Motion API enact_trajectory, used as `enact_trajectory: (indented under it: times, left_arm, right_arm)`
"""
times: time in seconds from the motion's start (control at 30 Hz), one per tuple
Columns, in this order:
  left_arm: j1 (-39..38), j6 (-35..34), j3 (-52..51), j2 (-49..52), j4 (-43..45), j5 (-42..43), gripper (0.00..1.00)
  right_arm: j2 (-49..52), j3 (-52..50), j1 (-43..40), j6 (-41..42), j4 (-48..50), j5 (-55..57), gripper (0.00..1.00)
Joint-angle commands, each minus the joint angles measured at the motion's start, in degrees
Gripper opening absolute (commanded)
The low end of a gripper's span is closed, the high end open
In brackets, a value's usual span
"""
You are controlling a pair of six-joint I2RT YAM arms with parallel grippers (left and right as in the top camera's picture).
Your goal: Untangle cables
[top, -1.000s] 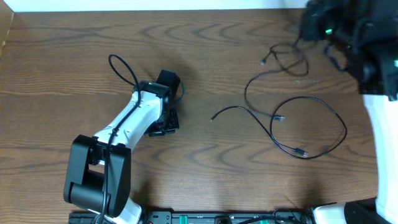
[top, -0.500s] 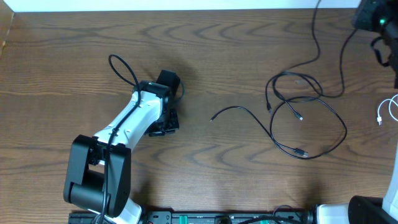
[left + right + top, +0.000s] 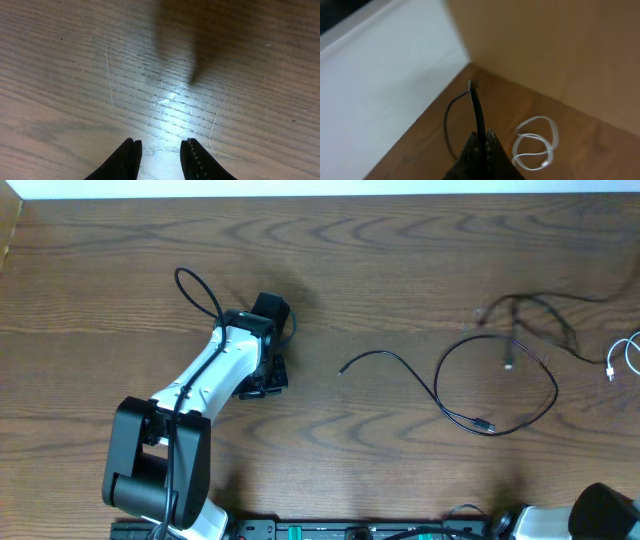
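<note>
A long black cable (image 3: pixel 392 357) lies on the table in a wide loop, its plug (image 3: pixel 485 425) at the front. A second black cable (image 3: pixel 540 305) looks blurred and runs off to the right, one plug end (image 3: pixel 509 363) hanging over the loop. A coiled white cable (image 3: pixel 625 358) lies at the right edge. My right gripper (image 3: pixel 483 134) is shut on a black cable (image 3: pixel 477 107), with the white cable (image 3: pixel 535 142) lying beside it; this gripper is outside the overhead view. My left gripper (image 3: pixel 161 145) is open over bare wood, far left of the cables (image 3: pixel 268 375).
The left arm's own thick black wire (image 3: pixel 200 290) arches behind it. A pale wooden side wall (image 3: pixel 560 45) and a white surface (image 3: pixel 380 85) border the table's far right corner. The arm bases (image 3: pixel 160 470) sit along the front edge.
The right arm has left the overhead view to the right, drawing the second black cable rightward and out of its earlier tangle over the loop. The left arm has not moved.
</note>
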Motion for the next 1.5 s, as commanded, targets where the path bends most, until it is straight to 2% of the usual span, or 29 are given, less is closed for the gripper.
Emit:
enact_trajectory:
  times: [0.0,0.17,0.37,0.47,0.6,0.7,0.73,0.77,0.83,0.93,1.07,1.17,1.3,1.47]
  left_arm:
    - [0.20,-0.28,0.37,-0.63,-0.33,1.64,0.32]
    - [0.20,-0.26,0.37,-0.63,-0.33,1.62,0.32]
    - [0.20,-0.26,0.37,-0.63,-0.37,1.64,0.31]
    - [0.20,-0.26,0.37,-0.63,-0.37,1.64,0.32]
    - [0.20,-0.28,0.37,-0.63,-0.42,1.64,0.32]
    - [0.20,-0.28,0.35,-0.63,-0.42,1.64,0.31]
    - [0.20,-0.28,0.37,-0.63,-0.39,1.64,0.32]
    - [0.20,-0.26,0.37,-0.63,-0.39,1.64,0.32]
    - [0.20,-0.26,0.37,-0.63,-0.42,1.64,0.32]
    - [0.20,-0.28,0.37,-0.63,-0.39,1.64,0.32]
    - [0.20,-0.28,0.37,-0.63,-0.35,1.64,0.31]
    - [0.20,-0.28,0.37,-0.63,-0.35,1.64,0.31]
    - [0.20,-0.28,0.37,-0.63,-0.39,1.64,0.32]
    - [0.20,-0.28,0.35,-0.63,-0.42,1.66,0.32]
  right_arm:
    - [0.63,0.17,-6.38,5.35,-2.38,1.60,0.01]
    - [3.96,-0.48,-9.53,7.45,-6.91,-1.01,0.01]
    - [13.44,-3.74,-7.91,2.73,-13.53,-5.81,0.01]
    - [18.16,-4.00,-7.85,-2.60,-15.08,-12.02,0.01]
    - [23.78,-4.00,-7.82,-4.42,-17.94,-15.85,0.01]
    - [24.81,-4.00,-7.82,-6.12,-17.94,-17.33,0.15]
    - [24.59,-3.91,-7.82,-6.14,-17.38,-18.34,0.26]
    - [23.98,-3.87,-7.82,-6.12,-16.55,-20.33,0.42]
    - [22.69,-3.87,-7.82,-6.36,-14.38,-25.46,0.55]
    - [18.67,-3.87,-7.58,-10.23,-8.96,-39.45,0.55]
    - [15.32,-3.87,-5.49,-16.74,-8.52,-42.99,0.56]
    - [14.71,-3.87,-2.51,-22.27,-11.87,-39.52,0.57]
    - [16.15,-5.79,2.71,-22.36,-16.22,-27.02,0.56]
    - [16.57,-17.25,6.05,-22.27,-10.97,-22.82,0.51]
